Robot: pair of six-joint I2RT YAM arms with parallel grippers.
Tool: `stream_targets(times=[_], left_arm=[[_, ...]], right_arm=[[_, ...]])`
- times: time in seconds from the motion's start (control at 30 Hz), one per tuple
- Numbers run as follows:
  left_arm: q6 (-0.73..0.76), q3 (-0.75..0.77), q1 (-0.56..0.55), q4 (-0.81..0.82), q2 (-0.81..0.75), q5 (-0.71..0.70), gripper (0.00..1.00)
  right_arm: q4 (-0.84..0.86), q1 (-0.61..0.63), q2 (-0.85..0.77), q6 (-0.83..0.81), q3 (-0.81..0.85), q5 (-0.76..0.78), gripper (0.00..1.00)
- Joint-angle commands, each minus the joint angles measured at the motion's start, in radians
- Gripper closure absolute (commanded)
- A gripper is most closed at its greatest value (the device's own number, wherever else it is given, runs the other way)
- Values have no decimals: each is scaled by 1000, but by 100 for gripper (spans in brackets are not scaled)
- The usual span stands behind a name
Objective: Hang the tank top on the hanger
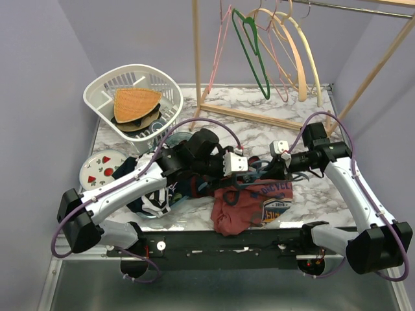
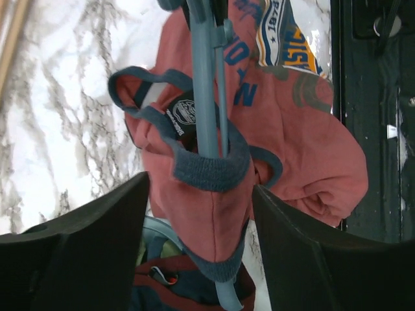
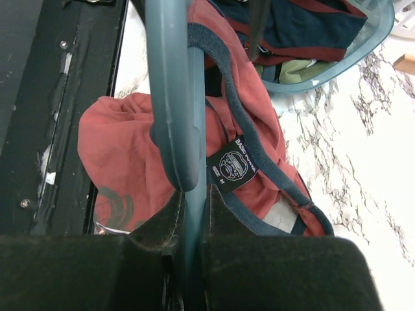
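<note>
Top view: the tank top (image 1: 253, 206) lies crumpled on the marble desk (image 1: 305, 123), close to the near edge. The left gripper (image 1: 237, 163) and right gripper (image 1: 279, 154) face each other just above its far side. What passes between them is too tangled to read from here.

Left wrist view: the hanger (image 2: 204, 97) runs down the middle of the picture as a slate-blue bar. One navy-trimmed strap (image 2: 211, 172) of the tank top loops around it. The left fingers (image 2: 97, 227) stand wide apart on either side of the cloth hanging below that strap, and they do not look clamped on it. The chest lettering lies beyond, on the desk.

Right wrist view: the right fingers (image 3: 168, 220) are pinched shut on the hanger's thin bar. The maroon cloth and its neck label (image 3: 233, 165) lie beside and under the hanger's arm. A teal basin (image 3: 350, 58) of other clothes sits near.

Risks, as I judge them: only one strap seems caught, so the weight of the heap could drag it off the hanger's end when lifted. The left fingers, closing here, could grab the bar along with the cloth. The thin bar might twist in the right grip.
</note>
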Motion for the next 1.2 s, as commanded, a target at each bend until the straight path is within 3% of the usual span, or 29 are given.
stream_targets(times=[0.0,0.1,0.2,0.23,0.27,0.3,0.43,0.53,0.57,0.77,0.9,0.97,1.17], left_arm=[[-21,30,-11,-30,51,-5,33],[-33,33,-15,-32,74,-8,37],[-36,22,-19,-24,82,1,55],[-35,19,-20,-21,80,1,82],[-44,14,-20,-15,79,-8,96],[-40,-2,-20,-1,73,-14,98],[-20,-59,-20,31,31,-30,100],[-10,-104,-22,56,5,-42,100],[-10,-113,-22,62,1,-45,100],[23,-153,-32,70,-27,-73,100],[28,-174,-38,86,-49,-62,100],[30,-179,-43,90,-55,-58,100],[45,-188,-63,88,-65,-50,100]], right_arm=[[27,10,-16,-27,-25,-6,99],[28,13,-18,-32,-31,-12,99],[28,15,-9,-32,-34,-18,99],[28,15,-6,-33,-34,-21,99],[27,13,0,-30,-34,-22,99],[28,15,4,-26,-37,-20,99],[53,13,5,25,-37,-12,89],[76,15,2,89,-17,1,72],[80,13,-1,108,-10,18,59],[67,-89,-24,217,66,-34,37],[131,-138,-38,375,55,-14,34],[244,-138,-29,469,29,21,33],[410,-119,72,677,-31,198,33]])
